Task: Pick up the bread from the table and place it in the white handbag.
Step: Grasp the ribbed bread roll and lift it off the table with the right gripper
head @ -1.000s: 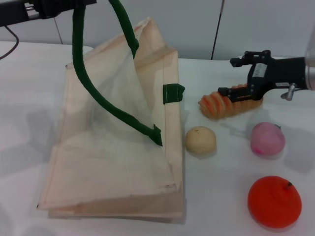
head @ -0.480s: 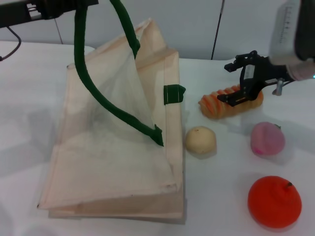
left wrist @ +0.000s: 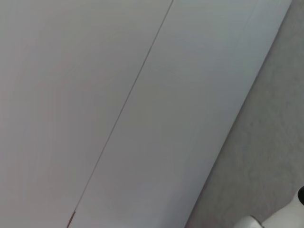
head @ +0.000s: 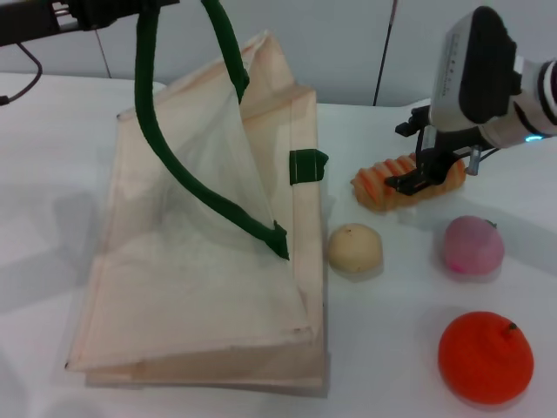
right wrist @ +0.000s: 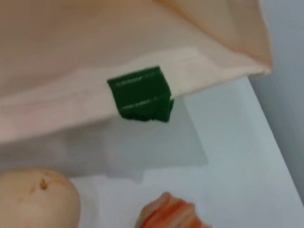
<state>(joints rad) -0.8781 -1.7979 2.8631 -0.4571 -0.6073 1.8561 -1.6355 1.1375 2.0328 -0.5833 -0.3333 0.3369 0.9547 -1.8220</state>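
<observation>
The bread (head: 383, 183), a ridged orange and cream loaf, lies on the white table (head: 392, 296) right of the white handbag (head: 200, 261). My right gripper (head: 411, 157) is open and straddles the loaf's right half, one finger behind it and one in front. The loaf's end shows in the right wrist view (right wrist: 168, 213). My left gripper (head: 104, 13) at the top left holds up one dark green handle (head: 165, 148), which lifts the bag's mouth open. The left wrist view shows a pale panel, a grey surface and a bit of a white robot part.
A pale round bun (head: 354, 248) lies just in front of the bread and beside the bag's edge. A pink ball (head: 473, 246) and an orange (head: 485, 357) lie to the right. A green tab (right wrist: 140, 95) marks the bag's edge.
My right gripper has swung left and down from beside the loaf to straddle it, and its white wrist has turned up into view. The bag and left arm have stayed still.
</observation>
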